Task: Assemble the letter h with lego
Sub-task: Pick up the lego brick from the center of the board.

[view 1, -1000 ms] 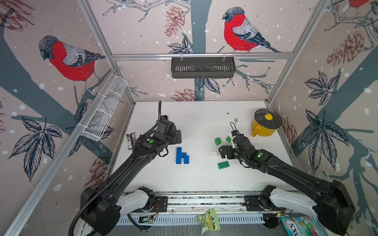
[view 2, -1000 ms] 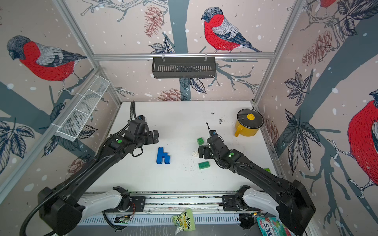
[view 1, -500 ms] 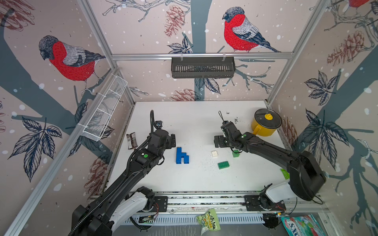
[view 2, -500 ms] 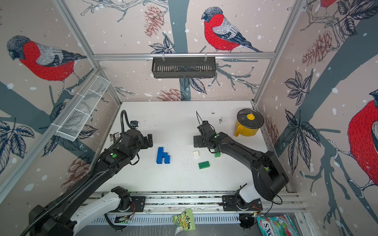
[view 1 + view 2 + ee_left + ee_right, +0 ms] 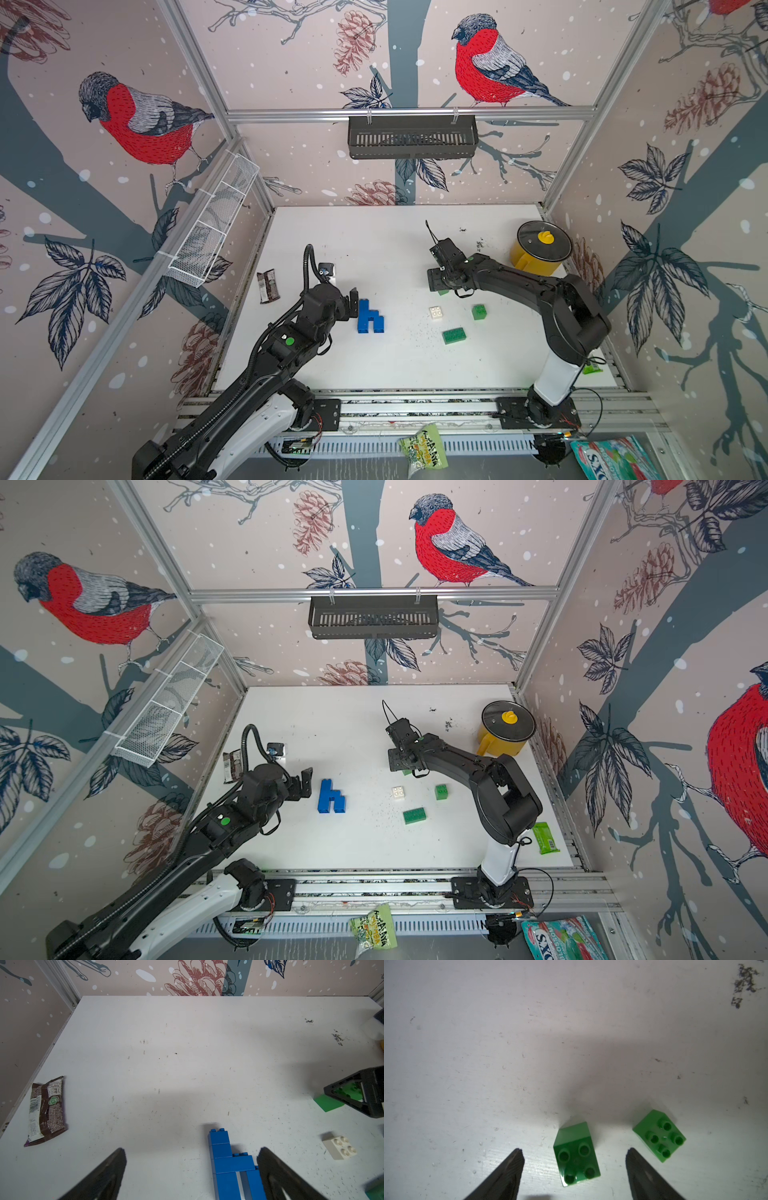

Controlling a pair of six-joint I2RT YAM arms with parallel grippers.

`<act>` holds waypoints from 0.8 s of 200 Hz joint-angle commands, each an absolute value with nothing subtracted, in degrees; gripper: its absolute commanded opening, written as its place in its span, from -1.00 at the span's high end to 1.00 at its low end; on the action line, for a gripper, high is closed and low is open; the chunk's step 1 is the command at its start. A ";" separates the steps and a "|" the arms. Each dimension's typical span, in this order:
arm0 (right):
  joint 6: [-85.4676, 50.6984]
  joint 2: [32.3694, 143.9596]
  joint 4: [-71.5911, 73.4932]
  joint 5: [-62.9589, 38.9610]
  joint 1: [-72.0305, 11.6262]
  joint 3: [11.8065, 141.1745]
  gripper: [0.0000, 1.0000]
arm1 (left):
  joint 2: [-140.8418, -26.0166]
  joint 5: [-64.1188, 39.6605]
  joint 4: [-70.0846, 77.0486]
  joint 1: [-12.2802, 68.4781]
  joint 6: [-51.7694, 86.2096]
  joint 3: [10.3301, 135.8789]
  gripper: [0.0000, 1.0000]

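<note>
Your right gripper (image 5: 575, 1150) swings back, open astride a green four-stud brick (image 5: 577, 1159); left gripper (image 5: 192, 1149) gapes empty; blue h (image 5: 369, 318) looks built.

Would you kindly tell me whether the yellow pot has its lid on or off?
On. In both top views a dark lid with a yellow knob covers the yellow pot; its inside is hidden.

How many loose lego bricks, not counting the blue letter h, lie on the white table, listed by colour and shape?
Green cube-shaped studded plastic bricks: 3
Green long studded plastic brick: 1
White cube-shaped studded plastic brick: 1
Total: 5
</note>
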State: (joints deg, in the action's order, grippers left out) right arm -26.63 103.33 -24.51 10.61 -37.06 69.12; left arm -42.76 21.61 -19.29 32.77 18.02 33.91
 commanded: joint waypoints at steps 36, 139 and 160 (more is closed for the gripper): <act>-26.85 106.29 -26.76 13.41 -37.37 70.62 -0.46 | -46.81 22.35 -17.35 32.85 17.56 35.30 -0.97; -27.69 108.55 -27.83 13.58 -39.46 72.05 -0.19 | -49.06 21.75 -18.18 31.55 18.67 35.93 -0.97; -28.27 108.19 -28.07 13.83 -39.80 71.82 -0.14 | -49.94 21.46 -18.54 31.16 18.88 36.40 -0.97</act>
